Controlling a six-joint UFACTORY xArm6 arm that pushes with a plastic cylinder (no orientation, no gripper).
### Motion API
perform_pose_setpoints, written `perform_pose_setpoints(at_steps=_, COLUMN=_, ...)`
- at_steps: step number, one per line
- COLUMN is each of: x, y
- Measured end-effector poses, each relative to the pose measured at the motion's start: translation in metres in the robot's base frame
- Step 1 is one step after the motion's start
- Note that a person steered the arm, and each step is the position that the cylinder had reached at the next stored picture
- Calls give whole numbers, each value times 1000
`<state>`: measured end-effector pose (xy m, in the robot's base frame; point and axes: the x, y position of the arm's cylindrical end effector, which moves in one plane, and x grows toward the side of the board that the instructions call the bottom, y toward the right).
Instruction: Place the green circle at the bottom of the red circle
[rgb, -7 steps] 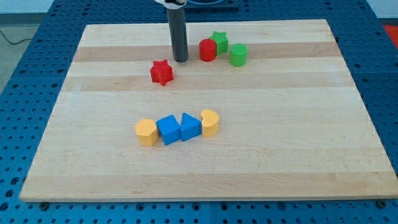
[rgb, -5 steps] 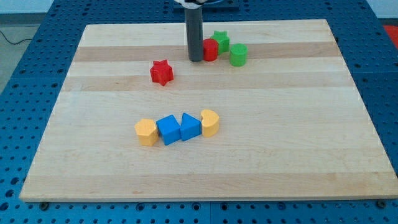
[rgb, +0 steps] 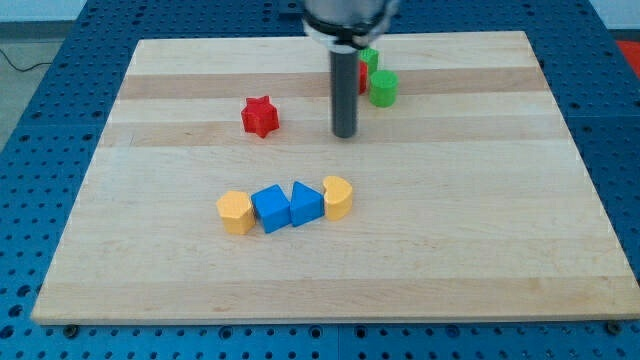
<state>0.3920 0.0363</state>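
Camera view: end effector — my tip — a bare rod, holding nothing, free on the wooden table. Green circle block up-right; red circle block mostly hidden behind the rod. Best circling above green — then pushing down-left.

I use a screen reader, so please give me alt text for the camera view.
My tip rests on a wooden board just below the half-hidden red circle, with the green circle to its right. A red star sits left.
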Motion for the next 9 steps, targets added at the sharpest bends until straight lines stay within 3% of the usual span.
perform_pose_setpoints(at_steps=1, x=-10, y=79)
perform_pose_setpoints(at_steps=2, x=-71, y=150)
perform_pose_setpoints(at_steps=3, x=-141, y=162)
perform_pose_setpoints(at_steps=4, x=-146, y=129)
perform_pose_setpoints(at_steps=7, x=-58, y=33)
perform_pose_setpoints(at_steps=9, x=-39, y=36)
